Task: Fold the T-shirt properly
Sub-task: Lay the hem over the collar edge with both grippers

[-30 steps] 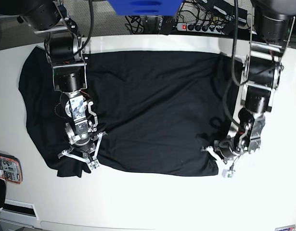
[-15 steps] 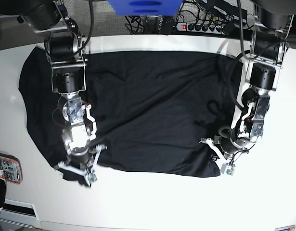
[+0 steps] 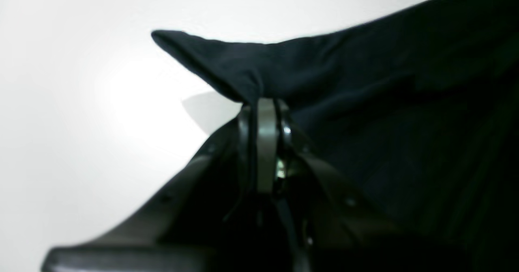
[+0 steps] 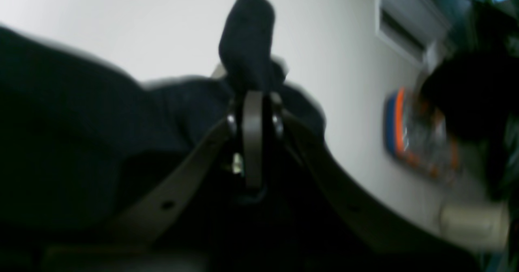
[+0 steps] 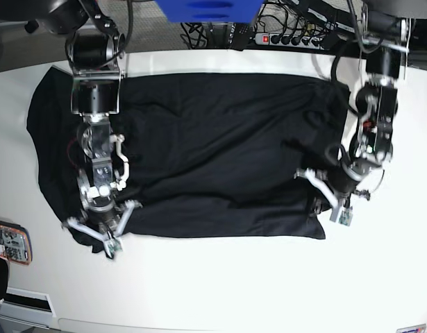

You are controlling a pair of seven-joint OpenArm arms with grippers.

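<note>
White desk (image 5: 220, 284) carries the black T-shirt (image 5: 213, 146), long axis left-right; left claw (image 5: 329, 198) and right claw (image 5: 98, 232) each pinch its lower hem.

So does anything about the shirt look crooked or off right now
Slightly. The T-shirt lies lopsided: its near hem is pinched and lifted by the left gripper and right gripper, while a bulging flap on the right gripper's side spreads unfolded across the table.
</note>
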